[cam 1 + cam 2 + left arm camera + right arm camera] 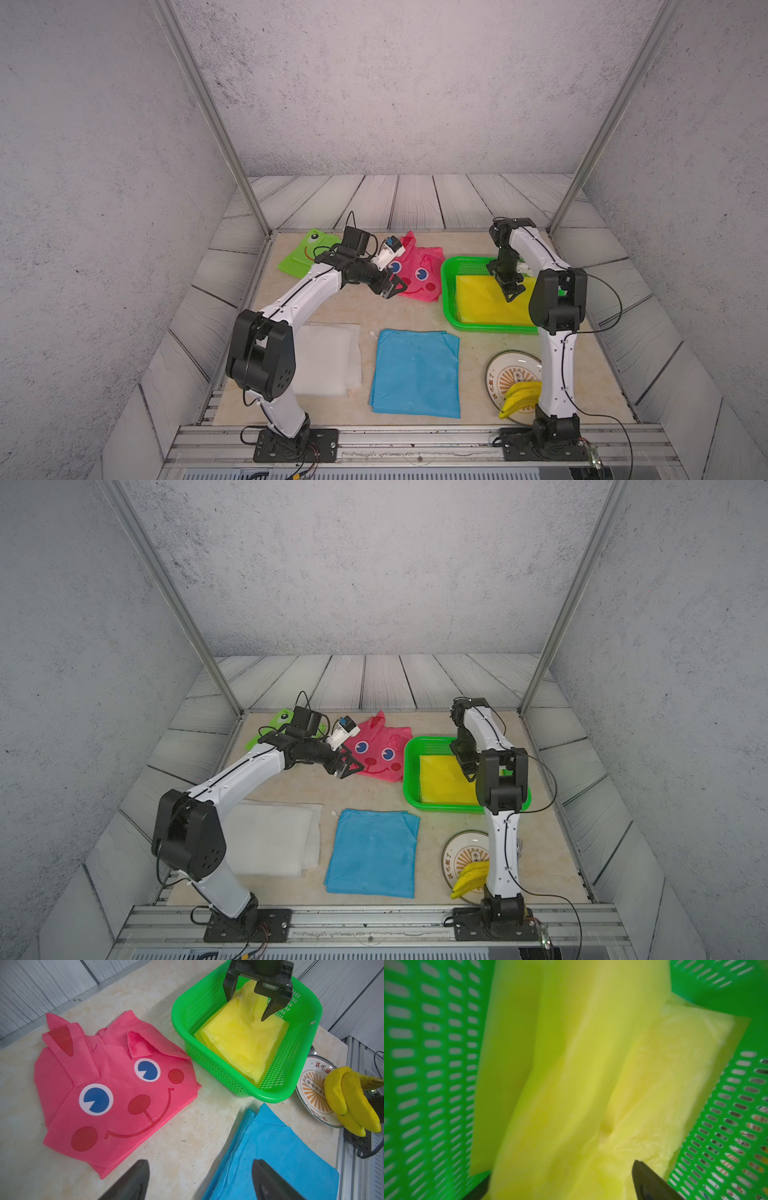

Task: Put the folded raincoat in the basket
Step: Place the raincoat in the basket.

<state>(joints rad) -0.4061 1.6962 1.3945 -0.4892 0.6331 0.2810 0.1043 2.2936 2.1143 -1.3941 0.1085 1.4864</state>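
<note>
Nearest me, a blue folded sheet lies flat on the table. Beyond it the yellow raincoat sits inside the basket, so I judge it delivered. The right gripper hangs over it, jaws wide, pinching nothing, with one fold poking up between them. Farther off, the left gripper hovers spread and empty at the pink raincoat's edge, probably to keep clear.
</note>
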